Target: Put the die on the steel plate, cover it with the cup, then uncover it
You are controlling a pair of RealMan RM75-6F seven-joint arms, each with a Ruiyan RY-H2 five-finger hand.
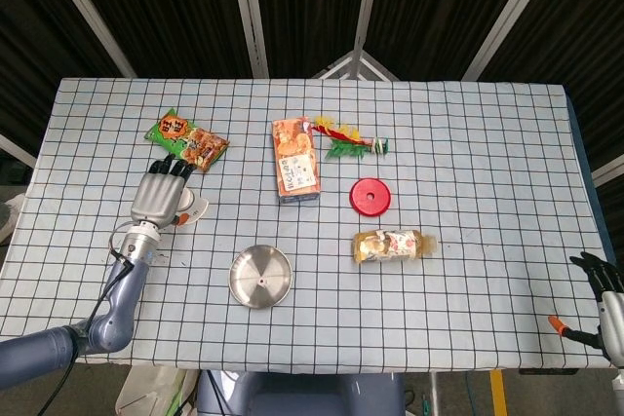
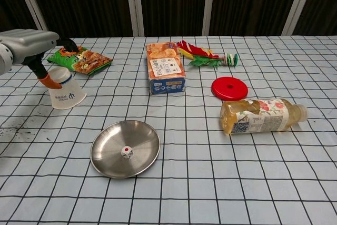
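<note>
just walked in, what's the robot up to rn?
The die already sits on the steel plate near the table's front. The left hand is over the white paper cup, which stands upside down on the checked cloth left of the plate; whether its fingers actually grip it can't be told. The die is uncovered. The right hand sits idle at the table's far right edge, holding nothing.
</note>
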